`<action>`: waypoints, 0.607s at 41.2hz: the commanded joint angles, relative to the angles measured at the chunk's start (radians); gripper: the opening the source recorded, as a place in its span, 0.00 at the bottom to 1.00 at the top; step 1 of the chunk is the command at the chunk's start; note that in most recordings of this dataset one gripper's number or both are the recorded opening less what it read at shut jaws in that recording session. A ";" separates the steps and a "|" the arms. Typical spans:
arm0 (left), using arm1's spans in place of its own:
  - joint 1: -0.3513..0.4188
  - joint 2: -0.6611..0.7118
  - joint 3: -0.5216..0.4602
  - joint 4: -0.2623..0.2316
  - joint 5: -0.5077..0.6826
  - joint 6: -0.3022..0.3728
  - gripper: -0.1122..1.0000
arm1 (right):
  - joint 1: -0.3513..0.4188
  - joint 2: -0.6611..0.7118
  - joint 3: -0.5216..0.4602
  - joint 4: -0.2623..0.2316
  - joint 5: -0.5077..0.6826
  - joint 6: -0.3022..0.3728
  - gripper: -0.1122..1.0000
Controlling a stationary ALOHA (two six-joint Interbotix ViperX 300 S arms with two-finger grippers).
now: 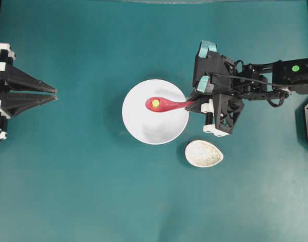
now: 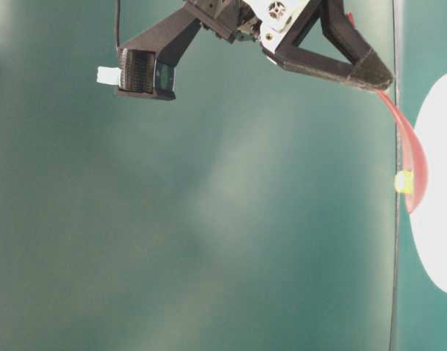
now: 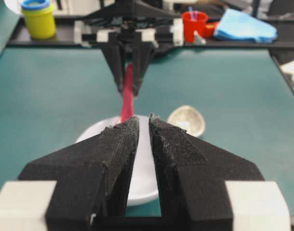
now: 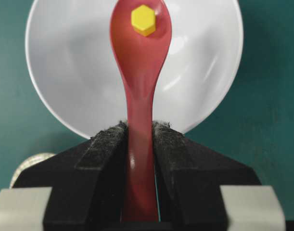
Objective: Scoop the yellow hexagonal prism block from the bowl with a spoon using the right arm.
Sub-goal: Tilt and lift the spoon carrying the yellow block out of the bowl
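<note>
My right gripper [image 1: 193, 105] [image 4: 139, 127] is shut on the handle of the red-pink spoon [image 1: 169, 105] [image 4: 139, 72]. The spoon's scoop reaches out over the white bowl [image 1: 143, 131] [image 4: 65, 72]. The tiny yellow hexagonal prism block [image 1: 155, 103] [image 4: 143, 20] lies in the scoop near its tip. The table-level view shows the block [image 2: 404, 182] resting on the spoon [image 2: 410, 153] in front of the bowl [image 2: 439, 219]. My left gripper [image 1: 55, 94] [image 3: 143, 118] rests at the far left, well away from the bowl. Its fingers are nearly together with nothing between them.
A small speckled grey-beige dish [image 1: 204, 154] [image 3: 187, 120] sits just right of and below the bowl. A teal mat covers the table. Beyond its far edge in the left wrist view stand a yellow tub [image 3: 38, 19], a red cup [image 3: 194, 26] and a blue cloth [image 3: 245, 26].
</note>
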 commanded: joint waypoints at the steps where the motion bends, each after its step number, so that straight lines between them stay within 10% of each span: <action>1: 0.002 0.005 -0.031 0.003 -0.003 0.000 0.26 | 0.003 -0.025 -0.011 -0.003 -0.012 -0.003 0.31; 25: 0.002 0.005 -0.029 0.003 0.000 0.000 0.26 | 0.003 -0.035 -0.044 -0.011 0.005 -0.011 0.31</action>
